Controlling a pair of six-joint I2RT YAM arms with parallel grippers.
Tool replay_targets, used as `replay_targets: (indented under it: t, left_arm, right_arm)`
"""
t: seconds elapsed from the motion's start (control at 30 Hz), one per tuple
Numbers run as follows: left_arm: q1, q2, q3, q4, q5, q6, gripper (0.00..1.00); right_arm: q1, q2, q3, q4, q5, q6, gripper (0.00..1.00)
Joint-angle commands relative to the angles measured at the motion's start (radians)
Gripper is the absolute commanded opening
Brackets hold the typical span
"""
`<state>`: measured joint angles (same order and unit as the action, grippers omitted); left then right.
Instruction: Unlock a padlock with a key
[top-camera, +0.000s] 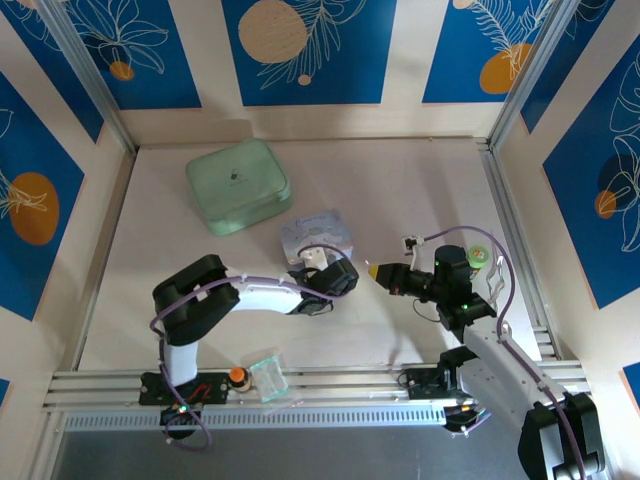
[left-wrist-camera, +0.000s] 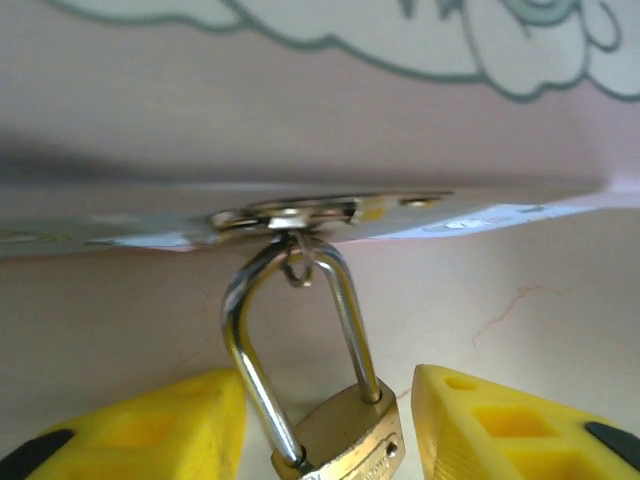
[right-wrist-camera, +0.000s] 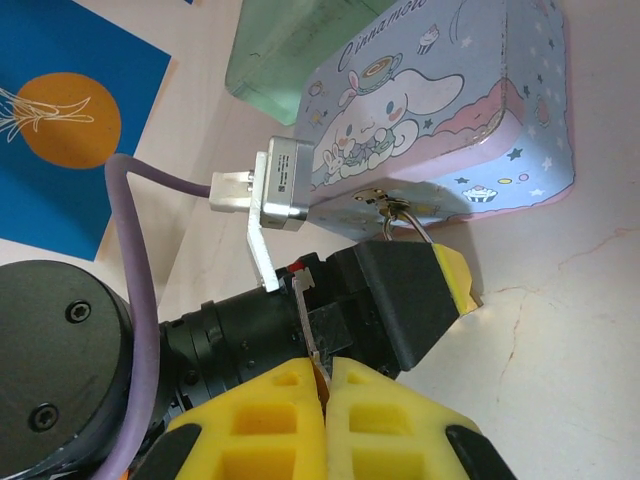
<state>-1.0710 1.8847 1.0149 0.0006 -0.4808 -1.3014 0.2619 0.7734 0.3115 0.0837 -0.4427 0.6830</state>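
The task is at an early stage, and in my judgement the main part of it is not yet done. The padlock (left-wrist-camera: 345, 435) hangs by its shackle from the small hasp on the front of the cartoon tin (right-wrist-camera: 440, 100), which lies near the middle of the bench (top-camera: 420, 190), nearer than the green box (top-camera: 238, 185). In the left wrist view both legs of the shackle go into the brass body, so the lock looks closed. The left tool (left-wrist-camera: 330, 372) has one yellow finger on each side of the padlock body, very close to it. I cannot tell whether the fingers really press the body or only stand around it. The right tool (right-wrist-camera: 323, 368) is just to the right of the left one and points at it. It is clenched on the key (right-wrist-camera: 306, 315), whose thin pale blade sticks out between the two yellow pads. The key is near the padlock but apart from it, with the black body of the left tool between them. The keyhole is not visible. What is left, I think, is to bring the key to the underside of the body, push it in, turn it and let the shackle come free.
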Motion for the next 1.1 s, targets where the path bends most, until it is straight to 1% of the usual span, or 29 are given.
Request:
replay_targets:
  t: [0.0,0.1,0.13,0.23,0.27,0.3,0.4,0.43,0.5,0.63,0.73,0.83,0.9,0.93,1.07]
  left_arm:
    - [0.006,0.049,0.010,-0.016,-0.002,0.008,0.42]
    - [0.007,0.050,-0.009,0.009,-0.004,0.020,0.33]
    - [0.006,0.045,-0.026,0.042,-0.001,0.026,0.28]
    - [0.008,0.025,-0.072,0.119,0.010,0.036,0.19]
    - [0.008,0.018,-0.081,0.125,0.012,0.035,0.18]
    - [0.008,0.010,-0.089,0.134,0.013,0.039,0.15]
    - [0.008,-0.015,-0.121,0.164,0.019,0.040,0.12]
    - [0.009,-0.025,-0.138,0.182,0.026,0.037,0.08]
    - [0.011,-0.051,-0.168,0.217,0.035,0.030,0.03]
    - [0.025,-0.102,-0.196,0.225,0.078,-0.028,0.02]
    - [0.043,-0.128,-0.221,0.250,0.124,-0.101,0.02]
    - [0.049,-0.155,-0.261,0.301,0.135,-0.156,0.02]
    - [0.053,-0.172,-0.272,0.293,0.133,-0.183,0.02]
    - [0.054,-0.176,-0.283,0.296,0.138,-0.209,0.02]
    - [0.064,-0.152,-0.324,0.401,0.198,-0.302,0.01]
  right_arm:
    - [-0.004,-0.011,-0.021,-0.014,0.008,-0.016,0.00]
    - [-0.003,0.013,-0.019,0.003,-0.007,-0.006,0.00]
    - [-0.001,0.026,-0.017,0.008,-0.015,-0.001,0.00]
    - [0.005,0.053,-0.024,0.026,-0.025,0.011,0.00]
    - [0.005,0.057,-0.027,0.026,-0.025,0.012,0.00]
    - [0.007,0.058,-0.028,0.025,-0.023,0.012,0.00]
    - [0.015,0.084,-0.024,0.015,-0.026,0.016,0.00]
    - [0.018,0.106,-0.018,0.010,-0.031,0.018,0.00]
    - [0.031,0.158,-0.015,0.019,-0.039,0.037,0.00]
    - [0.064,0.290,-0.023,0.149,-0.142,0.157,0.00]
    - [0.098,0.374,-0.005,0.185,-0.182,0.255,0.00]
    - [0.123,0.417,0.010,0.180,-0.172,0.293,0.00]
    - [0.128,0.437,0.016,0.189,-0.175,0.311,0.00]
    - [0.129,0.451,0.025,0.190,-0.183,0.319,0.00]
    - [0.136,0.567,0.059,0.237,-0.256,0.349,0.00]
